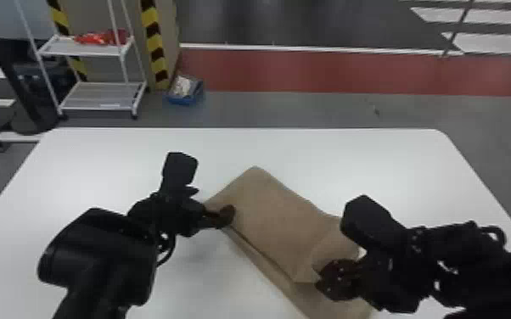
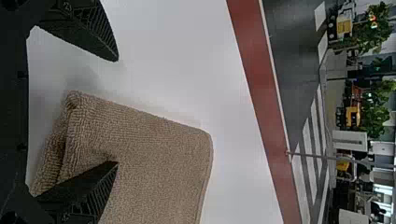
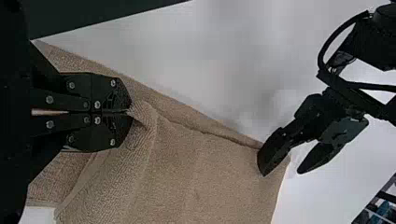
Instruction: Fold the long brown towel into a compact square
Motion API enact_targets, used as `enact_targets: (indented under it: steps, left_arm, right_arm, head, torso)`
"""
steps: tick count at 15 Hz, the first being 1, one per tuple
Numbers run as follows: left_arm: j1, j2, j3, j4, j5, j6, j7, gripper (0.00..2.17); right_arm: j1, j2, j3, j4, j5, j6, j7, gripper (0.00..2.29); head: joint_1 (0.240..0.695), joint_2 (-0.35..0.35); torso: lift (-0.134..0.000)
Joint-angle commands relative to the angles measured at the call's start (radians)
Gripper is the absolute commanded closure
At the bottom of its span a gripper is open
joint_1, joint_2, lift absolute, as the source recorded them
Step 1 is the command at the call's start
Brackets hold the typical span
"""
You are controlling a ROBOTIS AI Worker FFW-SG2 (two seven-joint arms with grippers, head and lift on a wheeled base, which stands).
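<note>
Because the left pincer [image 2: 116, 112] gapes wide at ten o'clock on the towel [image 1: 267, 212] lying mid-tabletop [image 1: 352, 169], the right pincer [image 3: 130, 112], clutching its five o'clock side, could drag everything askew.

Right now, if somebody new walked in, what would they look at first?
Probably the brown towel, partly folded on the white table. Next, the black grippers: the right gripper pinching a fold, the left gripper open at the towel's left edge. Beyond the table, yellow-and-black stripes catch the eye too.
</note>
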Motion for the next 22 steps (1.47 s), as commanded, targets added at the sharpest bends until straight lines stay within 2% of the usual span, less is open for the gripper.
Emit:
enact_targets:
  steps: [1, 2, 3, 6, 9, 10, 11, 12, 13, 14, 17, 19, 20, 22]
  left_arm:
    - [0.002, -0.001, 0.000, 0.000, -0.002, 0.000, 0.000, 0.10]
    - [0.002, -0.001, 0.000, 0.000, -0.002, 0.000, 0.000, 0.10]
    - [0.002, 0.001, 0.000, -0.001, -0.002, 0.003, 0.000, 0.10]
    - [0.005, 0.001, 0.000, -0.005, -0.003, 0.013, 0.000, 0.10]
    - [0.010, 0.001, 0.000, -0.006, -0.003, 0.013, -0.002, 0.10]
    - [0.012, 0.003, 0.002, -0.006, -0.005, 0.013, -0.002, 0.10]
    - [0.012, 0.001, 0.003, -0.005, -0.003, 0.013, -0.002, 0.10]
    - [0.010, 0.001, 0.003, -0.005, -0.003, 0.013, -0.002, 0.10]
    - [0.010, 0.001, 0.002, -0.005, -0.003, 0.010, -0.002, 0.10]
    - [0.010, 0.001, 0.000, -0.005, -0.003, 0.013, -0.002, 0.10]
    - [0.010, 0.001, 0.005, -0.005, -0.005, 0.013, -0.002, 0.10]
    - [0.010, 0.001, 0.006, -0.006, -0.003, 0.013, -0.002, 0.10]
    - [0.012, 0.001, 0.008, -0.006, -0.003, 0.013, -0.002, 0.10]
    - [0.012, 0.001, 0.011, -0.006, -0.005, 0.013, -0.002, 0.10]
  right_arm:
    - [0.007, -0.002, 0.006, -0.003, 0.009, 0.023, 0.006, 0.12]
    - [0.009, -0.007, 0.000, -0.014, 0.024, 0.010, 0.006, 0.00]
    - [0.006, -0.012, -0.010, -0.020, 0.026, 0.001, 0.006, 0.00]
    - [0.017, -0.059, -0.053, -0.026, 0.090, -0.131, 0.006, 0.08]
    - [0.026, -0.088, -0.094, 0.003, 0.128, -0.238, -0.014, 0.13]
    - [0.035, -0.094, -0.128, 0.003, 0.092, -0.244, -0.029, 0.14]
    - [0.041, -0.087, -0.177, 0.000, -0.011, -0.238, -0.023, 0.15]
    - [0.041, -0.071, -0.212, -0.002, -0.083, -0.232, -0.009, 0.15]
    - [0.041, -0.062, -0.235, -0.003, -0.115, -0.235, -0.006, 0.15]
    - [0.038, -0.064, -0.241, 0.000, -0.085, -0.256, -0.011, 0.15]
    - [0.035, -0.094, -0.251, 0.055, 0.000, -0.391, -0.028, 0.16]
    - [0.034, -0.127, -0.251, 0.119, 0.089, -0.499, -0.044, 0.22]
    - [0.027, -0.147, -0.251, 0.138, 0.113, -0.520, -0.054, 0.23]
    - [0.035, -0.157, -0.260, 0.147, 0.136, -0.533, -0.057, 0.29]
  head:
    - [0.695, -0.038]
    - [0.695, -0.036]
    - [0.695, -0.036]
    - [0.695, -0.049]
    - [0.695, -0.083]
    - [0.695, -0.091]
    - [0.695, -0.100]
    - [0.695, -0.108]
    - [0.695, -0.112]
    - [0.695, -0.108]
    - [0.695, -0.113]
    - [0.695, -0.133]
    - [0.695, -0.143]
    - [0.695, -0.165]
  torso:
    - [-0.124]
    - [-0.124]
    - [-0.124]
    - [-0.124]
    - [-0.124]
    - [-0.124]
    - [-0.124]
    - [-0.124]
    - [-0.124]
    - [-0.124]
    - [-0.124]
    - [-0.124]
    - [-0.124]
    - [-0.124]
